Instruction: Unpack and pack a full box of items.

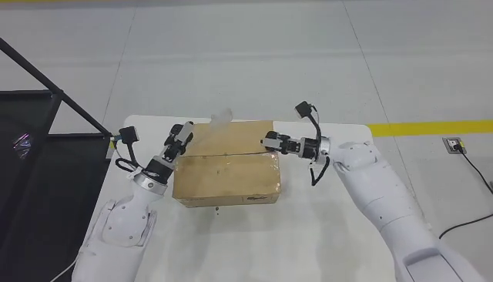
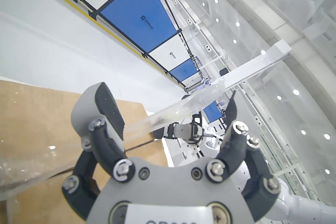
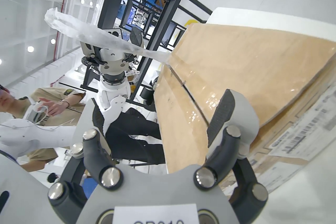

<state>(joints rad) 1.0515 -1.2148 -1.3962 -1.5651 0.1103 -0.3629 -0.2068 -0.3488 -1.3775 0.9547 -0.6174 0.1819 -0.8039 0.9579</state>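
Cardboard box (image 1: pixel 226 176) sits near the middle of a white table (image 1: pixel 254 236), its two top flaps down and meeting at a seam that runs along the lid under glossy tape, with one gripper at each end. A crumpled strip of clear tape (image 1: pixel 221 117) stands up off the lid, fixed to the seam at the end nearer the left arm and slanting upward past the box's far edge. The left gripper (image 1: pixel 185 134) hangs over that end of the box with its jaws spread wide. In the left wrist view the strip runs through the gap between the two black pads (image 2: pixel 109 109), and neither pad is pressed on it. The right gripper (image 1: pixel 266 140) is at the opposite end of the box, level with the lid. Its jaws are likewise parted and hold nothing, and one ribbed pad (image 3: pixel 223 114) shows against the top edge of the cardboard; whether it touches cannot be told. A white shipping label (image 3: pixel 302 125) covers the end face of the box just beside that pad. From the right wrist view the strip crosses in front of the left gripper, its loose end raised well above the lid.
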